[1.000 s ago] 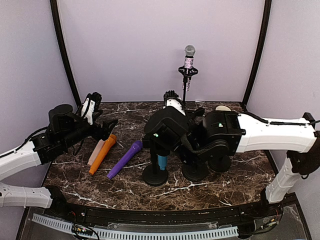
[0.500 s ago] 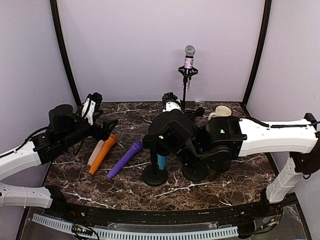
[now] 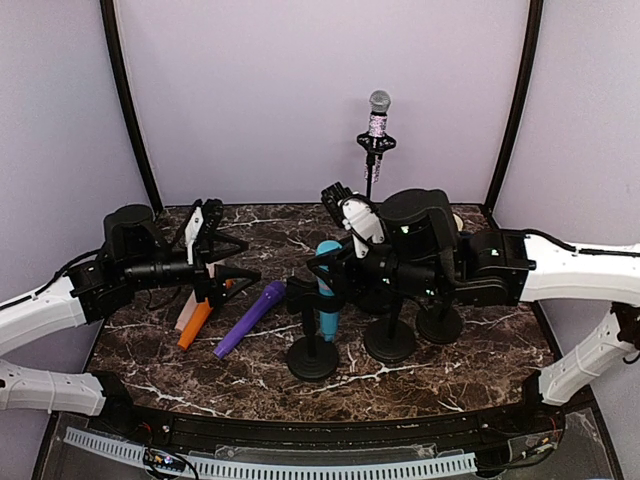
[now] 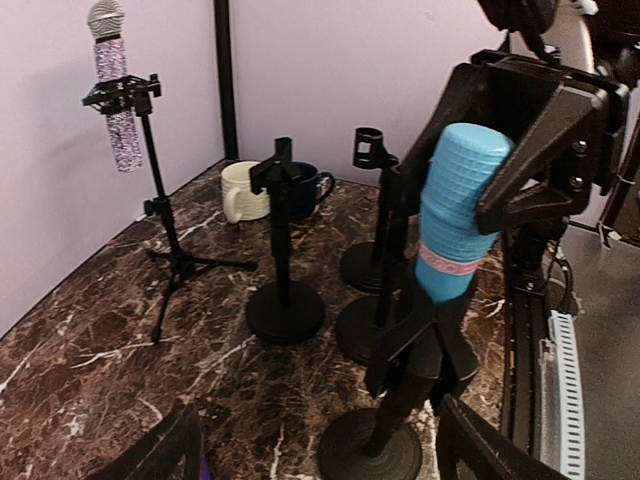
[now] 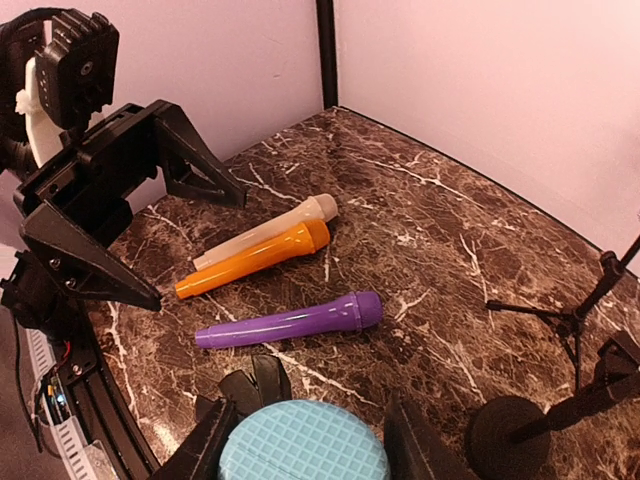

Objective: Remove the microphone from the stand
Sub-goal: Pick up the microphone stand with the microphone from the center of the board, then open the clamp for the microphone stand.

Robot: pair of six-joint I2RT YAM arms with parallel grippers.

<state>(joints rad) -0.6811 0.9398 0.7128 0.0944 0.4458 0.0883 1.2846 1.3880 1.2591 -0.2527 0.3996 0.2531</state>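
Dark brown marble surface. Left: orange plastic microphone lying flat, cream plastic microphone touching its left side; purple plastic microphone flat just right of them, apart. Far centre: glittery silver microphone upright on black tripod stand. Far right: cream ceramic mug beside dark blue mug; black round-based stands near.

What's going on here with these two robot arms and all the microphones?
The right gripper is closed around the head of the blue microphone, which sits in the clip of the nearest black stand, not yet lifted out. The left gripper hangs open and empty above the table, beside the orange microphone, beige microphone and purple microphone lying there.
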